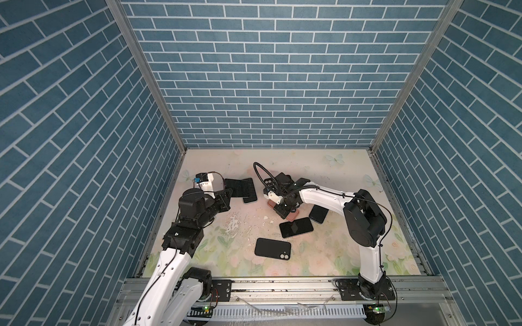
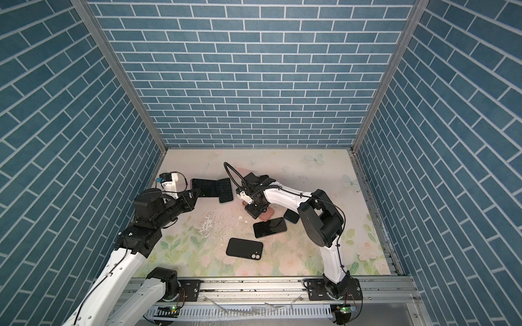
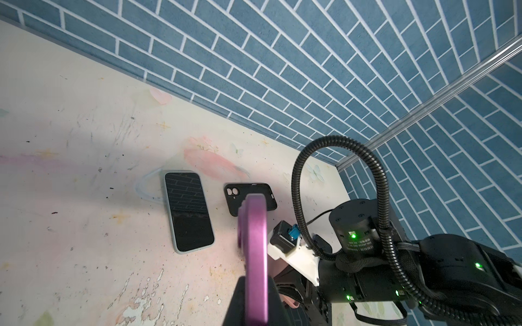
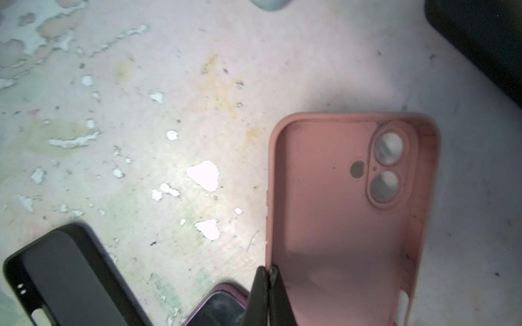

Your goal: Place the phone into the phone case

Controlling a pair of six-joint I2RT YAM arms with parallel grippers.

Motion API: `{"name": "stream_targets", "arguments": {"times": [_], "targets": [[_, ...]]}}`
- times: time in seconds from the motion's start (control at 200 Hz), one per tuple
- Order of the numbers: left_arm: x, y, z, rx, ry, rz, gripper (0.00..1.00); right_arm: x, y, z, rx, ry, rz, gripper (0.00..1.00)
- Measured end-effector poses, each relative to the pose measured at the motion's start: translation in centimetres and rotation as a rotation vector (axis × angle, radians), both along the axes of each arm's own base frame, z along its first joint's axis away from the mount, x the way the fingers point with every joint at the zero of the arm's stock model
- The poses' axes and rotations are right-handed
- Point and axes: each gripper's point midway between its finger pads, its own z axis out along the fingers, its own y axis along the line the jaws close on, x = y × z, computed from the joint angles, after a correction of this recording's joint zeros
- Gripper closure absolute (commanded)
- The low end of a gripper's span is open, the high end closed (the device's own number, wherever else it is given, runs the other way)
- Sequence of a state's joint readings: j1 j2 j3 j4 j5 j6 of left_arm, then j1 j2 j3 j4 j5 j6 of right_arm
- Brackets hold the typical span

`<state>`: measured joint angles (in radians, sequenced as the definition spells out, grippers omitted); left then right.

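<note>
My left gripper (image 3: 255,282) is shut on a purple phone (image 3: 252,240), which stands edge-on between its black fingers. In both top views that phone (image 1: 237,187) (image 2: 204,187) is held level above the table's left side, dark screen up. A pink phone case (image 4: 339,211) lies open side up, with its camera holes at the far end. My right gripper (image 4: 269,272) is shut on the case's long side wall. In both top views, the right gripper (image 1: 284,214) (image 2: 254,213) points down at mid-table, and only parts of both ends of the pink case (image 1: 292,216) show beneath it.
A phone in a pale grey case (image 3: 189,211) and an empty black case (image 3: 250,197) lie beyond the held phone. Nearer the front lie a black case (image 1: 272,248), a dark-screened phone (image 1: 296,227) and another phone (image 1: 318,214). Blue brick walls enclose the table.
</note>
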<state>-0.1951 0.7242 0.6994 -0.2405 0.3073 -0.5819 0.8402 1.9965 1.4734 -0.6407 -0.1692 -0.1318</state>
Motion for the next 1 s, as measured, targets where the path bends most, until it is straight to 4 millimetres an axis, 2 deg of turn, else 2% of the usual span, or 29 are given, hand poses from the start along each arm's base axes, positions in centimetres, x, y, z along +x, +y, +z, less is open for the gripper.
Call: {"name": "stream_targets", "arguments": {"times": [0.225, 0.365, 0.44, 0.665, 0.84, 1.0], "targets": [[-1.2, 0.6, 0.6, -0.015, -0.006, 0.018, 1.00, -0.9, 0.5, -0.5, 0.036, -0.044, 0.210, 1.00], [-1.7, 0.8, 0.5, -0.024, -0.007, 0.032, 1.00, -0.6, 0.8, -0.4, 0.042, -0.107, 0.331, 1.00], [-1.9, 0.9, 0.0, -0.027, 0.004, 0.036, 1.00, -0.6, 1.0, -0.4, 0.040, -0.136, 0.393, 0.92], [-1.9, 1.0, -1.0, -0.033, 0.041, 0.042, 1.00, -0.4, 1.1, -1.1, 0.001, -0.198, 0.513, 0.77], [-1.8, 0.8, -1.4, -0.044, 0.057, 0.039, 1.00, -0.6, 0.0, -2.7, -0.026, -0.240, 0.529, 0.64], [-1.3, 0.3, -2.0, -0.055, 0.080, 0.020, 1.00, -1.1, -1.5, -1.2, -0.003, -0.325, 0.515, 0.60]]}}
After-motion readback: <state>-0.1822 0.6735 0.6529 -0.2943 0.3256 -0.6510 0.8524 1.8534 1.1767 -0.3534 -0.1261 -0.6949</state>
